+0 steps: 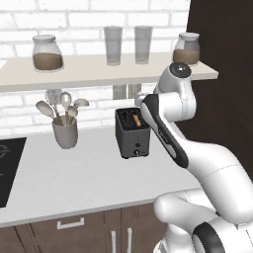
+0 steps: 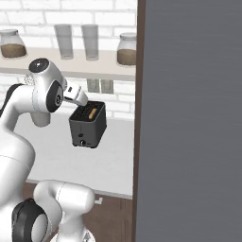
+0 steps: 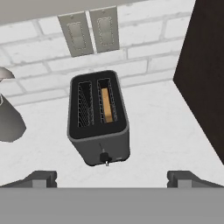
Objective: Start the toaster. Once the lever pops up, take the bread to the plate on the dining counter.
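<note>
Over on the white worktop (image 1: pixel 74 173) we've got the toaster (image 3: pixel 99 118), bread (image 3: pixel 106 105) down in its right slot, our pincer (image 3: pixel 112 178) hovering above, fingers spread wide.

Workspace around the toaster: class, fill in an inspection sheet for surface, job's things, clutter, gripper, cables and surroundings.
Surface: white worktop, black hob at its left edge.
Job's things: toaster upright near the wall; bread sunk in one slot, other slot empty; lever on the front panel.
Clutter: grey utensil crock with spoons, left of the toaster.
Gripper: gripper open, above and in front of the toaster, holding nothing.
Cables: nothing seen.
Surroundings: white brick wall, two wall sockets, shelf with jars and glasses, dark panel to the right.
</note>
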Controlling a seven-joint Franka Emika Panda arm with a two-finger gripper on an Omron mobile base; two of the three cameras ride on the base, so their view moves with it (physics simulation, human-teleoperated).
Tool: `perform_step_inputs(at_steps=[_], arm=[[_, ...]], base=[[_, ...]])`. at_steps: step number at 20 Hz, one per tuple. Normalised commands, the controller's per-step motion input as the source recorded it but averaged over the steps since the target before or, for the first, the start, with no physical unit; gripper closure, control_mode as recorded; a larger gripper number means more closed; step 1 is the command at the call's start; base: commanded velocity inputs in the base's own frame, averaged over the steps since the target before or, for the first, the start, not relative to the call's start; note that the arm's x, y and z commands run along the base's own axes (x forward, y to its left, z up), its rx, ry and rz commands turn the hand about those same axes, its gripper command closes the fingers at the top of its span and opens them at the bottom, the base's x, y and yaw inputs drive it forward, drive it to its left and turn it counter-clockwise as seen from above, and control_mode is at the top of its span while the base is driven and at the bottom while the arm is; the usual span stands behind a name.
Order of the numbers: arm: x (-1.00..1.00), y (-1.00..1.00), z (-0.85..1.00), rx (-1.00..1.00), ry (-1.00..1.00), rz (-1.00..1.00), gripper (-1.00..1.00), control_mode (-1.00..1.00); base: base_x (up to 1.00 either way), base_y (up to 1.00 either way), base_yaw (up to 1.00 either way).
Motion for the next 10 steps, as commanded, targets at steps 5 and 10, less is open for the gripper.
perform_step_inputs(at_steps=[5,10], arm=[[0.00,0.00,0.00,0.00,0.00,0.00,-1.00,-1.00],[0.00,0.00,0.00,0.00,0.00,0.00,-1.00,-1.00]], base=[[0.00,0.00,0.00],[0.00,0.00,0.00]])
